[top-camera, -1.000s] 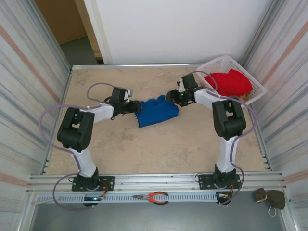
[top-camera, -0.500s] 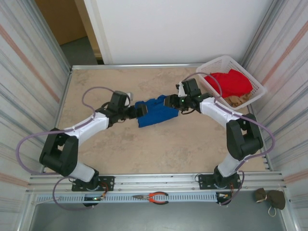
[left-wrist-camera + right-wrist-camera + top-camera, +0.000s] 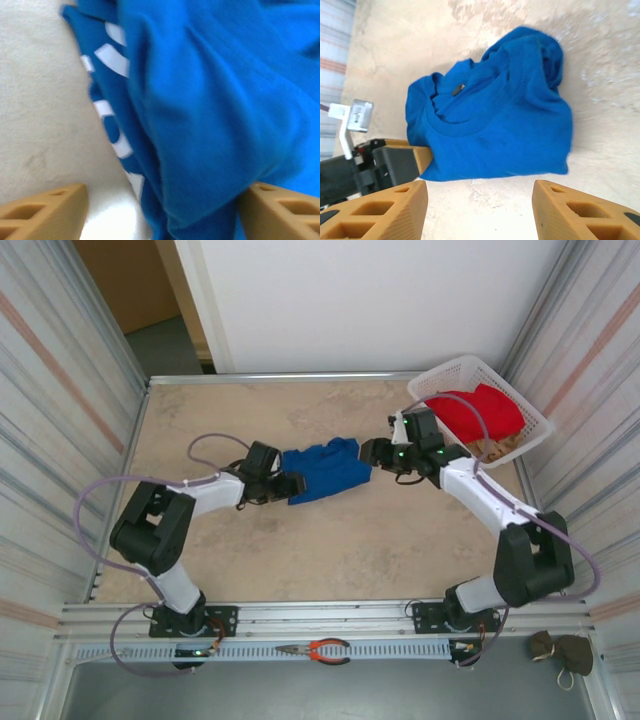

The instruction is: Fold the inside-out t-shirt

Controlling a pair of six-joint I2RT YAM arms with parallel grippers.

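Beige tabletop [image 3: 330,550], corrugated side walls [image 3: 50,410], white backboard [image 3: 380,300].

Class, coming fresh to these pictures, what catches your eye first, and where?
A crumpled royal-blue t-shirt sits mid-table, flanked by the left hand and right hand. A red garment lies in the white basket at the far right corner.

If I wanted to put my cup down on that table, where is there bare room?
Two bare patches: the near strip between the blue t-shirt and the metal rail, and the far-left corner behind the left arm. Crowded: the middle, and the far-right corner with the white basket.
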